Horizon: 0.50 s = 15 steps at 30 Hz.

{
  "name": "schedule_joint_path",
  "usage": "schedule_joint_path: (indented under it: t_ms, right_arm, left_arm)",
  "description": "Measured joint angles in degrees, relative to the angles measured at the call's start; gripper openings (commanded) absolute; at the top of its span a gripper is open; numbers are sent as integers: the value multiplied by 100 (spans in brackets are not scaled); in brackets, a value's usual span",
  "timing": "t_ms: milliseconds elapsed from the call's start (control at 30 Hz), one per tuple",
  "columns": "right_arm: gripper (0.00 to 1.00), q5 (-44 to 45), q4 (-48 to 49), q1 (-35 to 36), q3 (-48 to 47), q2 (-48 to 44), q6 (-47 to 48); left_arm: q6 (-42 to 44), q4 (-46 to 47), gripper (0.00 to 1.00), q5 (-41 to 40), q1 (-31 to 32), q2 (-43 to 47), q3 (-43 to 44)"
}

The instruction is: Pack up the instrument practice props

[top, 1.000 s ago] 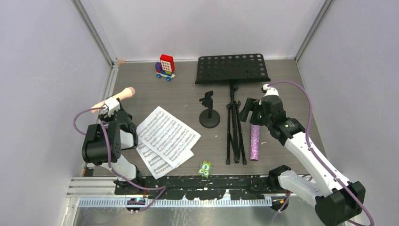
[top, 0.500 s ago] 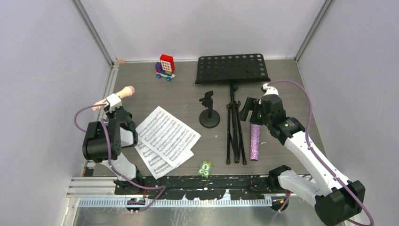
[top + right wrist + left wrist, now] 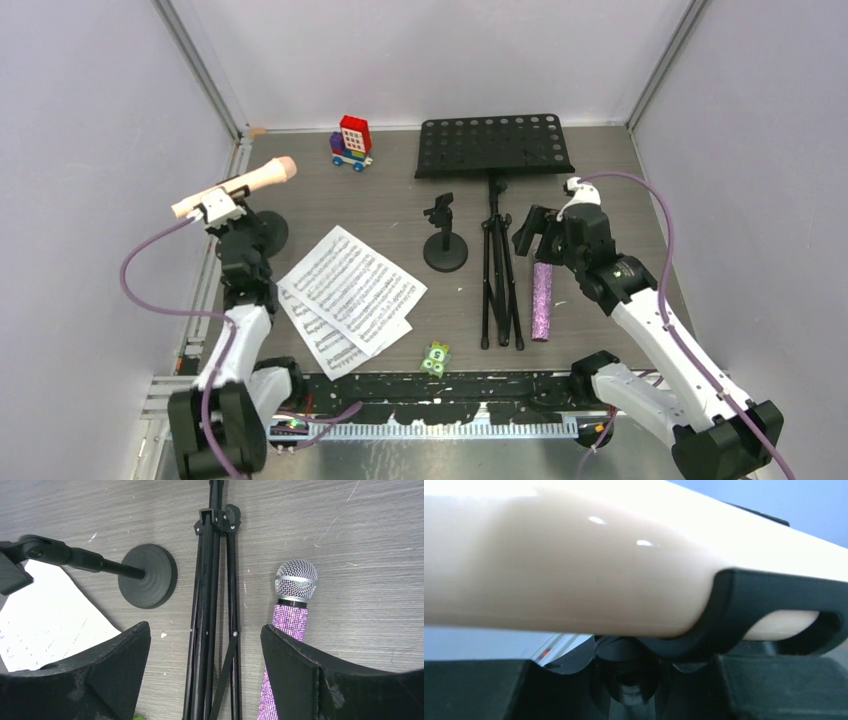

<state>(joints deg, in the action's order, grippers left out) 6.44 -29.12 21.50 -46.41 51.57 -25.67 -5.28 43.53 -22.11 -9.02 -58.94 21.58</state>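
Lower left, pages (image 3: 350, 290) lie loose on the worktop (image 3: 400, 200). Centre right, the right gripper (image 3: 527, 232) hangs over the stand legs (image 3: 212, 605) and purple mic (image 3: 295, 595), jaws wide and empty, seemingly poised to pick. Upper left, the left gripper (image 3: 222, 205) holds the pink mic (image 3: 250, 180) aloft, jaws pinched on its black mount.

pink microphone (image 3: 574, 580), cradled in black mount clip (image 3: 769, 600)

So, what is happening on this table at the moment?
Music practice props are being packed up. The left gripper holds the pale pink plastic microphone by its black clip mount, raised at the left side. The right gripper hangs open above the folded black tripod legs and the purple glitter microphone. The white sheet-music pages lie flat nearby.
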Motion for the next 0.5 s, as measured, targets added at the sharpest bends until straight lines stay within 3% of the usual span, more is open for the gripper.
schedule_joint_path:
  t_ms: [267,500]
  right_arm:
    - [85,-208,284,-2,2,-973,-17]
    - [80,-1978,1019,-20,-190,-1657,13]
  left_arm:
    - [-1137,-2688,0,2037,0,1768,933]
    - [-1532,-3759,0,4673,50,1912,1069]
